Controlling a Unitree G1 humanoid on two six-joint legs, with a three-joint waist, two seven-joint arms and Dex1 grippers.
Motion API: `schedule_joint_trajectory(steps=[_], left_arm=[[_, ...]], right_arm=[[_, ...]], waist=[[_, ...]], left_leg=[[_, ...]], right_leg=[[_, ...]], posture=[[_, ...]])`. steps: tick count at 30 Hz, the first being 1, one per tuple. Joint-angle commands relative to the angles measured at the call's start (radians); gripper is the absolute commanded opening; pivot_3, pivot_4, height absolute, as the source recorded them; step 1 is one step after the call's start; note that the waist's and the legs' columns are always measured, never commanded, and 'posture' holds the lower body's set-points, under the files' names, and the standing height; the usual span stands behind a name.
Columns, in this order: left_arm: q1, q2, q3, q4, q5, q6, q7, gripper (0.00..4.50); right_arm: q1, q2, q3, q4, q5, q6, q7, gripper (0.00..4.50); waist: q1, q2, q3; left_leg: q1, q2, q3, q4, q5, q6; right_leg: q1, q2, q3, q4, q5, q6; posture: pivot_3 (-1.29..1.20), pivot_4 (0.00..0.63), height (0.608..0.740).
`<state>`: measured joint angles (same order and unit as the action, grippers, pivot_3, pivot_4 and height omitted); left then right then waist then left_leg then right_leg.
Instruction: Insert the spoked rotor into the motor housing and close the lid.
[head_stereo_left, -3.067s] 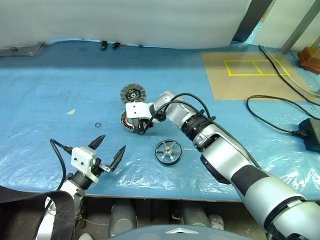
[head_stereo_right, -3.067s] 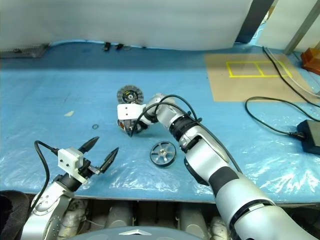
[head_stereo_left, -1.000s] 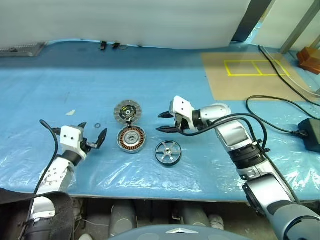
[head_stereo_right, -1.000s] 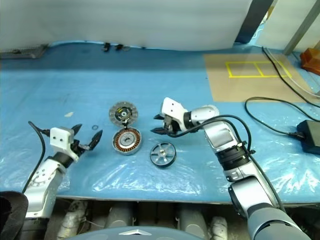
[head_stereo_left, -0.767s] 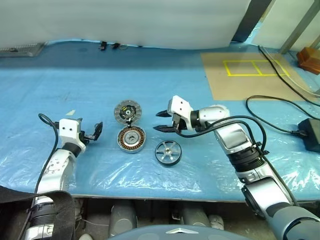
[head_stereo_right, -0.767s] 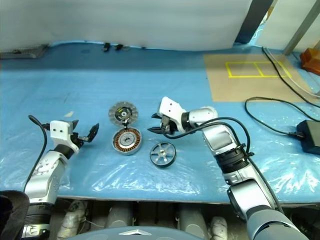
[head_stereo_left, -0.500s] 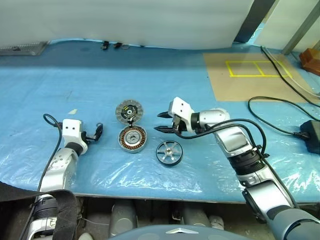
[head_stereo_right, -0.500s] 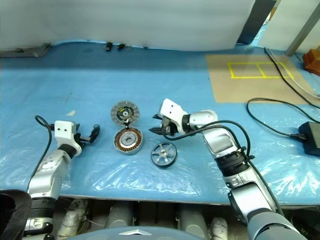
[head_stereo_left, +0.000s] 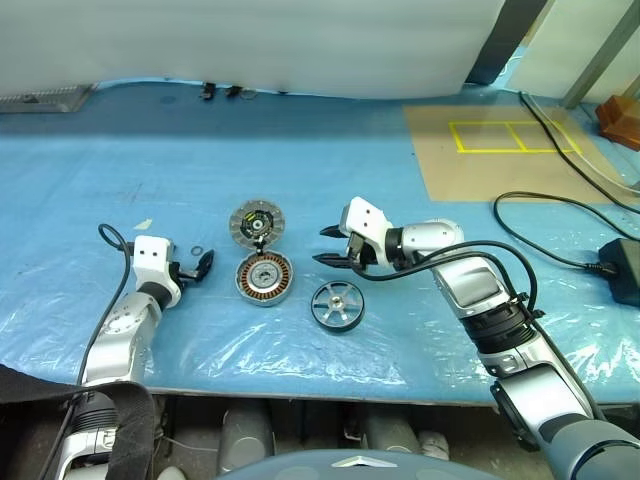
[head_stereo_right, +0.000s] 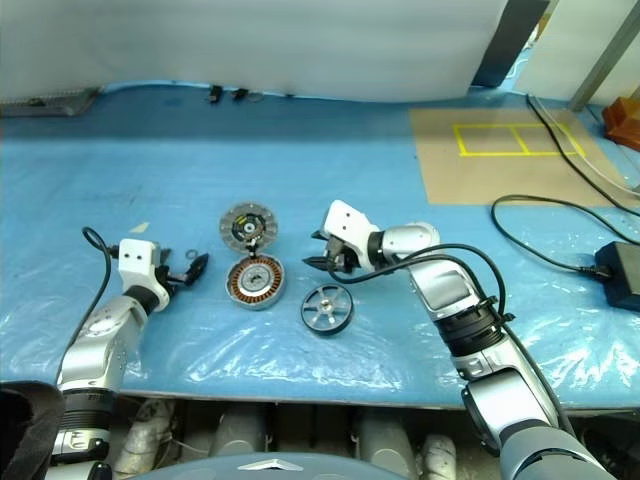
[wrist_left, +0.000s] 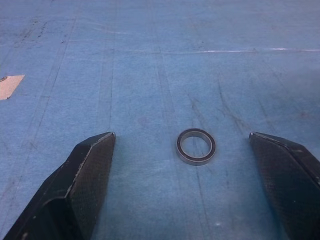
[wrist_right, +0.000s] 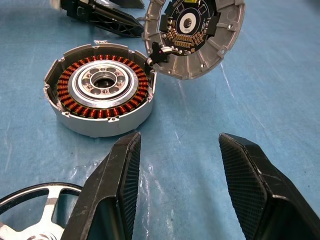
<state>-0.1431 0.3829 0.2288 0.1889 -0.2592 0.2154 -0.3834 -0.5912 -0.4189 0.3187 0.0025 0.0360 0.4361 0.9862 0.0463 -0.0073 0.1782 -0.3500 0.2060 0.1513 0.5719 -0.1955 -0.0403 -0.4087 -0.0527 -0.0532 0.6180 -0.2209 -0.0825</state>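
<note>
Right gripper (head_stereo_left: 329, 247) (jaws apart) hovers beside motor housing (head_stereo_left: 264, 278).

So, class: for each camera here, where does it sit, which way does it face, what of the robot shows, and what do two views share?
Left eye: head, looking forward and down at the blue table; both arms show.
Right eye: beside it, same scene.
Left wrist: looks along the open left gripper at a small ring.
Right wrist: looks along the open right gripper at the motor housing, the lid and the spoked rotor.
Shared: head views and right wrist view all show the housing.
</note>
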Motion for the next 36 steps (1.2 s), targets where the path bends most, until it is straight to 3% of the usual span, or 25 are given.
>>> schedule_joint_trajectory(steps=[1, 7, 13, 20, 25, 36], left_arm=[[0.014, 0.005, 0.003, 0.023, 0.012, 0.008, 0.005, 3.59], [0.020, 0.000, 0.010, 0.022, 0.014, 0.000, 0.010, 1.60], [0.075, 0.002, 0.008, -0.046, -0.031, -0.018, -0.067, 1.60], [0.192, 0.042, 0.027, -0.237, -0.165, -0.031, -0.269, 1.60], [0.158, 0.052, 0.078, -0.217, -0.152, -0.035, -0.201, 1.60], [0.048, 0.026, 0.030, -0.120, -0.058, -0.047, -0.102, 1.60]], right_arm=[[-0.016, -0.004, -0.007, -0.028, 0.009, -0.020, -0.006, 2.49], [-0.017, -0.003, -0.001, -0.027, 0.006, -0.033, -0.007, 2.49], [-0.021, 0.006, -0.008, -0.022, 0.018, -0.037, -0.012, 2.49], [0.016, 0.011, -0.036, -0.048, 0.109, -0.019, 0.034, 2.49], [0.018, 0.006, -0.017, -0.039, 0.101, -0.048, 0.037, 2.49], [0.012, 0.006, -0.004, -0.022, 0.088, -0.081, 0.029, 2.49]], waist=[[0.000, 0.000, 0.000], [0.001, 0.000, 0.000], [-0.002, 0.000, 0.000], [-0.001, 0.000, 0.000], [0.002, 0.000, 0.000], [-0.002, 0.000, 0.000]], left_leg=[[0.000, 0.000, 0.000, 0.000, 0.000, 0.000], [0.000, 0.000, 0.000, 0.000, 0.000, 0.000], [0.000, 0.000, 0.000, -0.001, 0.000, 0.000], [0.000, 0.000, 0.000, -0.006, 0.000, 0.000], [-0.001, 0.000, 0.001, -0.007, 0.000, 0.000], [-0.001, 0.000, 0.000, -0.008, 0.000, 0.000]], right_leg=[[0.000, 0.000, 0.000, 0.000, 0.000, 0.000], [0.000, 0.000, 0.000, 0.000, 0.000, 0.000], [0.000, 0.000, 0.000, -0.002, 0.000, 0.000], [0.000, 0.000, 0.000, -0.007, 0.000, 0.000], [0.000, 0.000, -0.001, -0.008, 0.000, 0.000], [0.000, 0.000, -0.001, -0.009, 0.000, 0.000]], posture=[[0.00, 0.150, 0.740], [0.00, 0.150, 0.740], [0.00, 0.150, 0.740], [0.00, 0.150, 0.740], [0.00, 0.150, 0.740], [0.00, 0.150, 0.740]])
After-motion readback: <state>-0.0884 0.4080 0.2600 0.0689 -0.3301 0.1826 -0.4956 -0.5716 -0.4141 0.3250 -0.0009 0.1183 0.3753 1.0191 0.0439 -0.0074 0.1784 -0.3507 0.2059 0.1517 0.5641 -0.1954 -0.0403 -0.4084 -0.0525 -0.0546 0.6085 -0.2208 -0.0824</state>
